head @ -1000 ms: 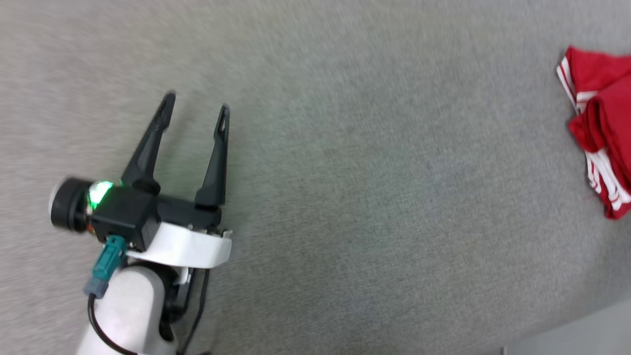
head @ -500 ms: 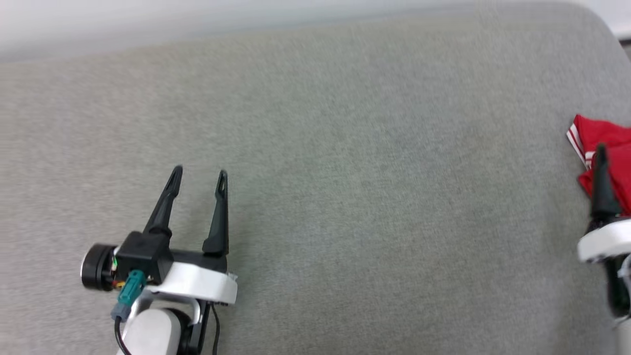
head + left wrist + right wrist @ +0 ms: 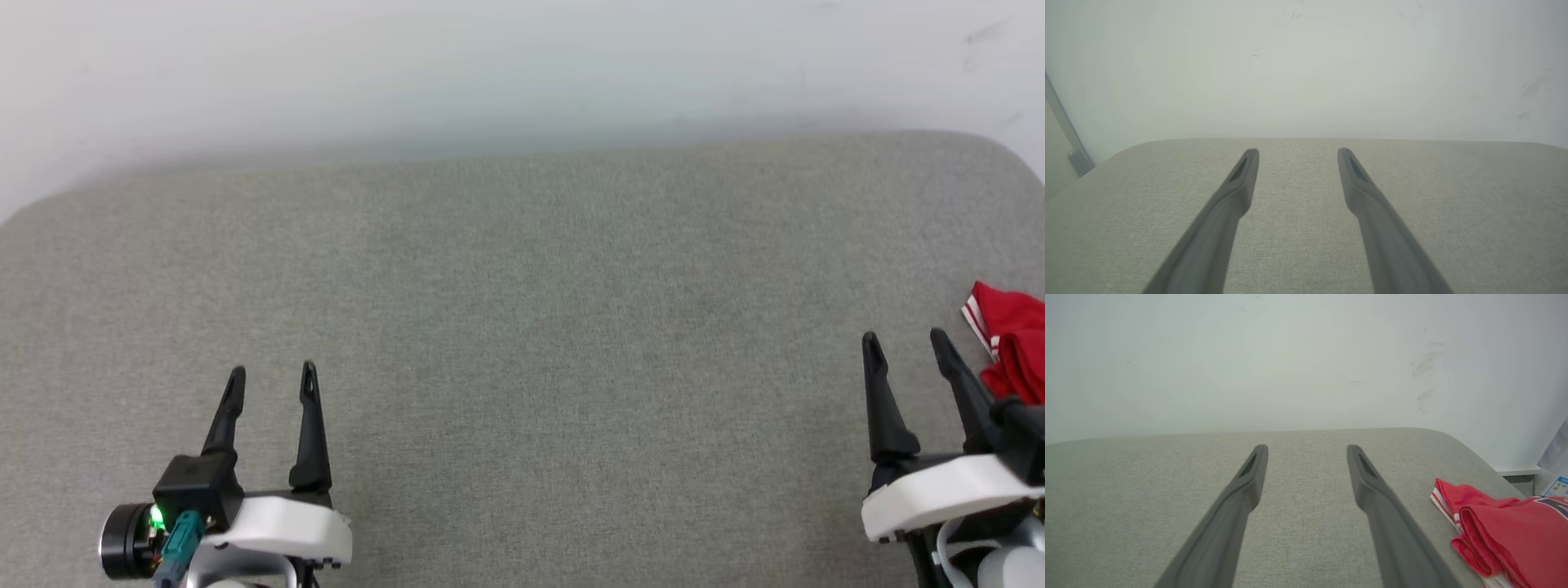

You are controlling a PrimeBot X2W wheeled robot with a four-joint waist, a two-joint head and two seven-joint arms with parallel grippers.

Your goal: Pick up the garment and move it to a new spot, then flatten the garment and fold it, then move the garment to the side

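Observation:
The garment [image 3: 1012, 347], red with red-and-white striped trim, lies folded at the far right edge of the grey cushioned surface [image 3: 522, 327]. In the right wrist view the garment [image 3: 1506, 531] sits low on the right, just beside my right finger. My right gripper [image 3: 904, 341] stands open at the lower right, its fingers empty, a short way left of the garment. My left gripper [image 3: 273, 374] is open at the lower left with nothing between its fingers. Along the left wrist view, my left gripper [image 3: 1298, 152] hangs over bare cushion.
A pale wall [image 3: 522, 73] rises behind the cushion's far edge. The cushion's corners are rounded at the far left and far right. A white ledge [image 3: 1517, 471] and a printed label [image 3: 1556, 486] show past the right corner.
The head camera has tilted up and turned, bringing the wall and the right gripper into view. The garment has not moved on the cushion; both grippers stay open.

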